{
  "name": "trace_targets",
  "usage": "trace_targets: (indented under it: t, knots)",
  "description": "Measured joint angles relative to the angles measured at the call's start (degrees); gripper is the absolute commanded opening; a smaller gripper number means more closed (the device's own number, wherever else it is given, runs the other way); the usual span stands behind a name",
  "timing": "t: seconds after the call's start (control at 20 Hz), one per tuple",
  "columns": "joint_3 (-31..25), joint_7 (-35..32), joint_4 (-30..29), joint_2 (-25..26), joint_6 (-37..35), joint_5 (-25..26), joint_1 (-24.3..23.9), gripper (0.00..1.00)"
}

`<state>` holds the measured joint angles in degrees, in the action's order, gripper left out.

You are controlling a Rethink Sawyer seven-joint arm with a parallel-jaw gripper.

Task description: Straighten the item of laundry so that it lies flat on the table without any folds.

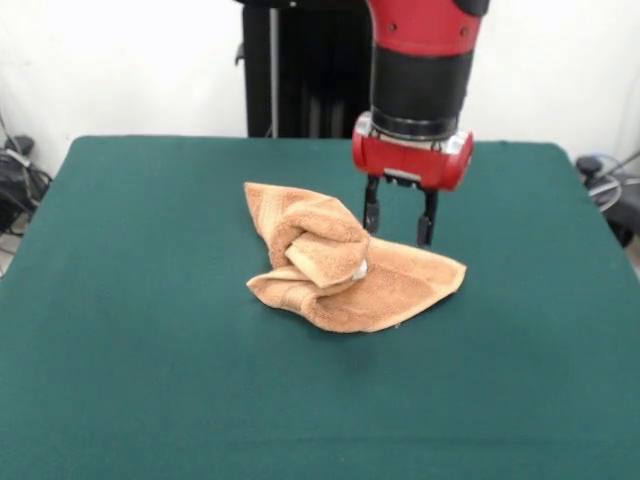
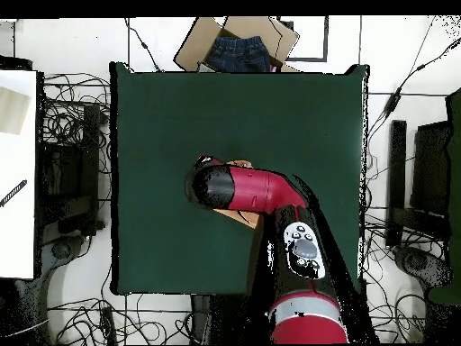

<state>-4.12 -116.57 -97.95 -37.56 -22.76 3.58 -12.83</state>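
One crumpled towel (image 1: 350, 272) sits mid-tabletop (image 1: 150, 380) with a fold rolled over its middle, and the gripper (image 1: 399, 222) hovers empty, jaws apart, over its right part, so I'd guess next is pinching there and pulling flat.

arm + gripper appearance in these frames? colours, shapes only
The arm is a thick cylinder: glossy red shell above a black band, ending in a silver ring. Below sits a red, rounded gripper body with grey trim. The gripper has two slim black fingers. From overhead, the arm shows red, black and grey sections.
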Motion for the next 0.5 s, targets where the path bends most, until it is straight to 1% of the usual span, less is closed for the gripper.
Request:
trace_targets:
  t: [0.35, 0.5]
  knots:
    - [-1.67, 0.00, -2.05, -2.13, -0.01, 0.00, -3.11, 1.00]
    - [-2.71, 0.00, -3.45, -2.80, -0.01, 0.01, -5.21, 1.00]
